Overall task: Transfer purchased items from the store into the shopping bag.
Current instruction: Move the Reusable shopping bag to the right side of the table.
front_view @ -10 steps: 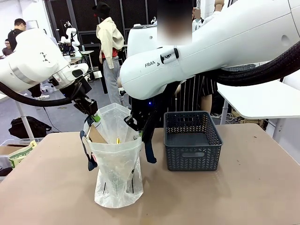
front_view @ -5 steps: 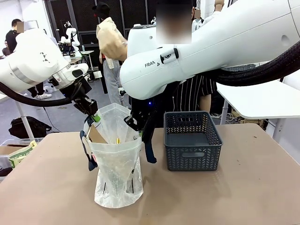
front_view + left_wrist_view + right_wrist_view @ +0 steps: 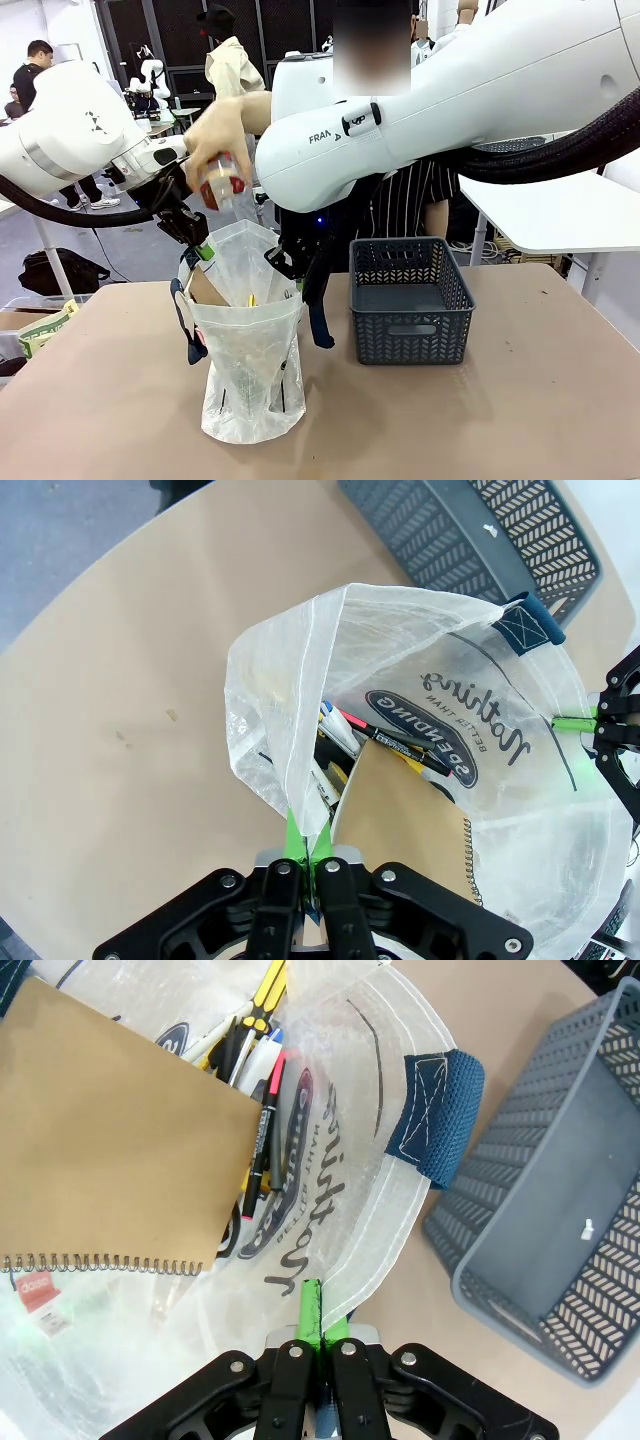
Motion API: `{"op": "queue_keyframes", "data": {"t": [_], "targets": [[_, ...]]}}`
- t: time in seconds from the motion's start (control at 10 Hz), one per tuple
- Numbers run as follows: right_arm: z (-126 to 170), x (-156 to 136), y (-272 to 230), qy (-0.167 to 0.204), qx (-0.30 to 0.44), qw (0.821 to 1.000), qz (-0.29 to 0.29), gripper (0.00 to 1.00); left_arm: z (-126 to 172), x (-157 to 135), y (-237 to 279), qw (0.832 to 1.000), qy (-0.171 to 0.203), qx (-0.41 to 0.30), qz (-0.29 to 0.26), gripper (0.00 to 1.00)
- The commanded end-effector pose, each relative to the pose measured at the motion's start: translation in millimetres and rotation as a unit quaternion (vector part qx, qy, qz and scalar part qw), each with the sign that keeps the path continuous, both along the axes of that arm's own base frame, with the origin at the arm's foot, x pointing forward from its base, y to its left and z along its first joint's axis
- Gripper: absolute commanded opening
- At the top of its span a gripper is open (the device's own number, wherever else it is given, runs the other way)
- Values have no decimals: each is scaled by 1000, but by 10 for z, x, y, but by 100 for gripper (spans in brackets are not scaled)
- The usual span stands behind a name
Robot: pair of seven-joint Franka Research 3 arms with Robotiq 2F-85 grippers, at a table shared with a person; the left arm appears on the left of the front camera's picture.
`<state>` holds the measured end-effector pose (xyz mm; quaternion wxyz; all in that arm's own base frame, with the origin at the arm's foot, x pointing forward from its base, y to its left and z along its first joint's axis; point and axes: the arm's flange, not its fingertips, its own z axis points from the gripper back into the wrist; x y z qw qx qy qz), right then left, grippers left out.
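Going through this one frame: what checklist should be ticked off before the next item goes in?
1. Left jaws shut on the bag rim: ok.
2. Right jaws shut on the opposite rim: ok.
3. Bag mouth held open between them: ok.
4. Person's hand holds a small item over the bag: ok.
5. Room left beside the notebook and pens: ok.
6. Basket emptied: cannot tell, a tiny white bit shows on its floor.
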<state>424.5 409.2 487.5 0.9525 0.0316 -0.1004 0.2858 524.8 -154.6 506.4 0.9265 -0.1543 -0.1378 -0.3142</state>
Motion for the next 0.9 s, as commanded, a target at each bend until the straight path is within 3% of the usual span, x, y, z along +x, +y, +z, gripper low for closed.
{"op": "queue_keyframes", "data": {"t": [0.0,0.8], "targets": [[3,-3,3,-1,0,1000,0,0,14,4,14,1000,-5,-1,-1,0],[3,-3,3,-1,0,1000,0,0,14,4,14,1000,-5,-1,-1,0]]}}
